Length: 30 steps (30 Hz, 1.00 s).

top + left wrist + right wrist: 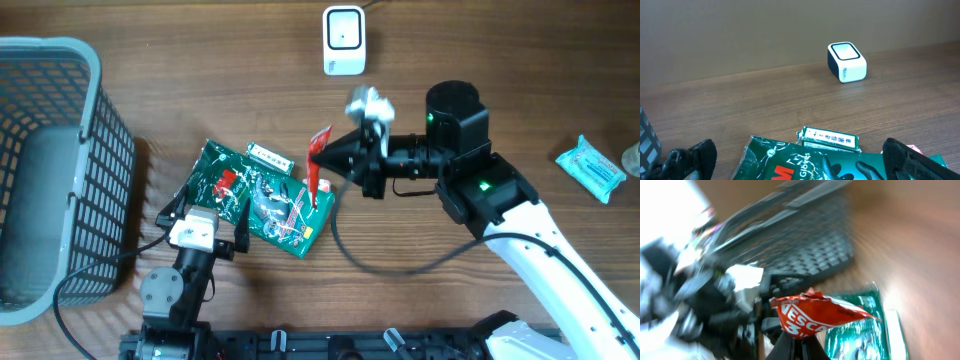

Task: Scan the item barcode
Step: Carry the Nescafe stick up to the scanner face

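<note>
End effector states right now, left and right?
Left end effector: open, holding nothing.
Right end effector: closed on the red sachet.

White letters "NESC" and a "3" show on the crinkled red foil sachet (815, 317); the glossy green plastic packet (805, 162) reads "Gloves".

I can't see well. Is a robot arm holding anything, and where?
The right gripper pinches the red sachet by one edge; the left gripper holds nothing.

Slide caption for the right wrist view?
Right gripper, jaws shut on a red sachet; green packets and grey basket blurred behind.
</note>
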{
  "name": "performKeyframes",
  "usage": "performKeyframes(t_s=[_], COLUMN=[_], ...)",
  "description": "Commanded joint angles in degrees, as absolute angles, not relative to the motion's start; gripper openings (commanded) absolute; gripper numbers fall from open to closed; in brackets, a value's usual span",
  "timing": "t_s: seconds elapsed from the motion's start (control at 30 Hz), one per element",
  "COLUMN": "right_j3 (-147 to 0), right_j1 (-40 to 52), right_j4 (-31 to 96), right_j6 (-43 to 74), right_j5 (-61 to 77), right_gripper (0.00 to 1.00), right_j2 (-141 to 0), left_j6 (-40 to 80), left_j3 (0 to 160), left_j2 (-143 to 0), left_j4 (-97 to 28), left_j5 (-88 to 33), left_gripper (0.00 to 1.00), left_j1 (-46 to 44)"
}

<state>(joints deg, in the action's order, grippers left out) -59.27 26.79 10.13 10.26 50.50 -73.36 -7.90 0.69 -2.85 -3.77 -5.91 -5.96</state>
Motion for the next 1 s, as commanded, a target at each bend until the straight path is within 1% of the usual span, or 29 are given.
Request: performKeyframes(t_s=[0.0, 0.03, 0.07, 0.2, 0.27, 0.33, 0.43, 0.5, 0.57, 0.6, 0.73, 0.9, 0.97], right_j3=[-59.5, -59.5, -59.5, -60.9, -65.3, -73.6, -91.4, -99.0, -107.6, -112.4, -113.1, -113.1, -113.3], right_j1=[26.6, 26.6, 26.6, 26.4, 25.8, 25.0, 24.1, 23.4, 21.8, 19.9, 17.9, 17.8, 17.8], right_j4=[13.4, 14.8, 14.7, 9.4, 8.0, 8.5, 12.1, 14.3, 16.6, 16.9, 15.3, 16.4, 17.6], right_j6=[38.3, 42.5, 43.6, 45.1, 45.1, 44.1, 43.7, 43.9, 47.6, 52.3, 57.1, 56.9, 55.1], right_j5=[28.6, 25.6, 25.5, 25.9, 25.9, 25.9, 25.3, 24.7, 24.2, 24.3, 24.4, 24.4, 24.4], right_gripper=[0.04, 0.04, 0.04, 0.04, 0.04, 0.05, 0.04, 0.04, 0.04, 0.04, 0.05, 0.05, 0.04], right_j2=[-75.8, -77.7, -79.5, -92.1, -99.8, -108.0, -120.8, -125.7, -131.7, -135.7, -137.8, -137.8, -137.7], left_j6=[-8.6, -8.6, -8.6, -8.6, -8.6, -8.6, -8.6, -8.6, -8.6, -8.6, -8.6, -8.6, -8.6], left_j3=[0.3, 0.3, 0.3, 0.3, 0.3, 0.3, 0.3, 0.3, 0.3, 0.3, 0.3, 0.3, 0.3], left_j2=[-3.0, -3.0, -3.0, -3.0, -3.0, -3.0, -3.0, -3.0, -3.0, -3.0, -3.0, -3.0, -3.0], left_j4=[-3.8, -3.8, -3.8, -3.8, -3.8, -3.8, -3.8, -3.8, -3.8, -3.8, -3.8, -3.8, -3.8], left_j5=[-6.6, -6.6, -6.6, -6.6, -6.6, -6.6, -6.6, -6.6, -6.6, -6.6, -6.6, -6.6, -6.6], left_gripper=[1.00, 1.00, 1.00, 1.00, 1.00, 1.00, 1.00, 1.00, 1.00, 1.00, 1.00, 1.00, 1.00], left_j1=[-6.2, -6.2, -6.2, -6.2, -6.2, -6.2, -6.2, -6.2, -6.2, -6.2, -6.2, -6.2, -6.2])
